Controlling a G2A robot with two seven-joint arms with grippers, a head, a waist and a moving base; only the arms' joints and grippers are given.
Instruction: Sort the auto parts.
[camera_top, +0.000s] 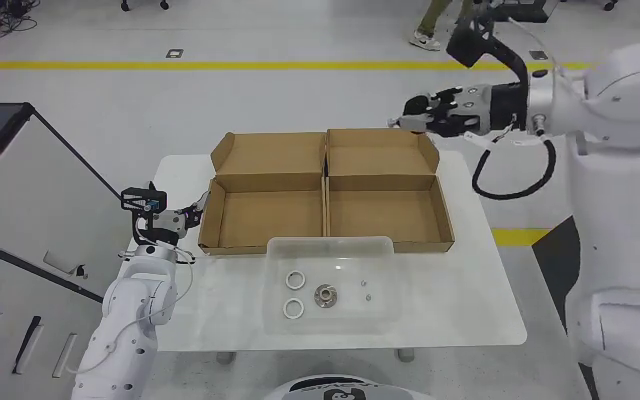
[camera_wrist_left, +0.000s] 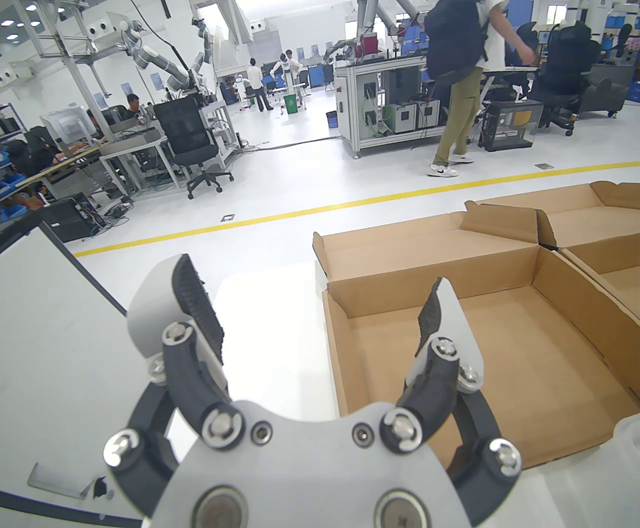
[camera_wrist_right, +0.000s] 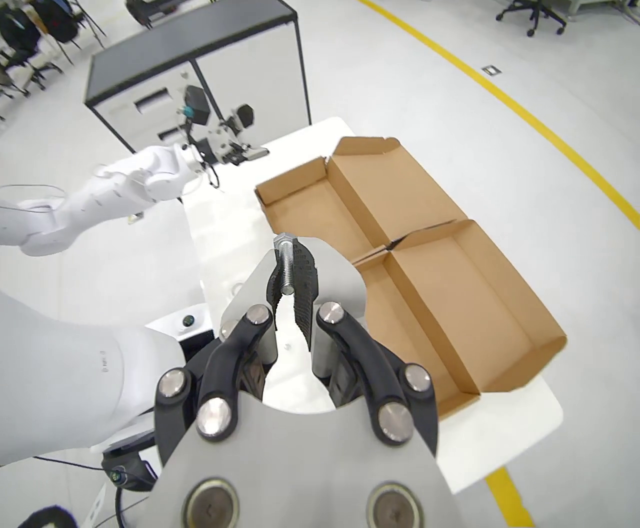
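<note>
- Bolt (camera_wrist_right: 286, 267): clamped between the right gripper's (camera_wrist_right: 294, 274) fingers, above the table's (camera_top: 480, 300) far edge near the right cardboard box (camera_top: 385, 215).
- 2 white rings (camera_top: 296, 280) and 1 metal hub (camera_top: 324, 295) lie in the clear tray (camera_top: 330, 243) at the near edge.
- Left gripper (camera_wrist_left: 312, 275): jaws spread, at the left edge beside the left cardboard box (camera_wrist_left: 500, 350).

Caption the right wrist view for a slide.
Right tool grips a bolt; two open cardboard boxes sit on the table.

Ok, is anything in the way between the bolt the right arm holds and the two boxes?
Nothing visible. The bolt sits in the right gripper, raised near the far side of the right box. It and the left box lie open, lids folded back, floors bare. Which box it goes in I can't tell.
</note>
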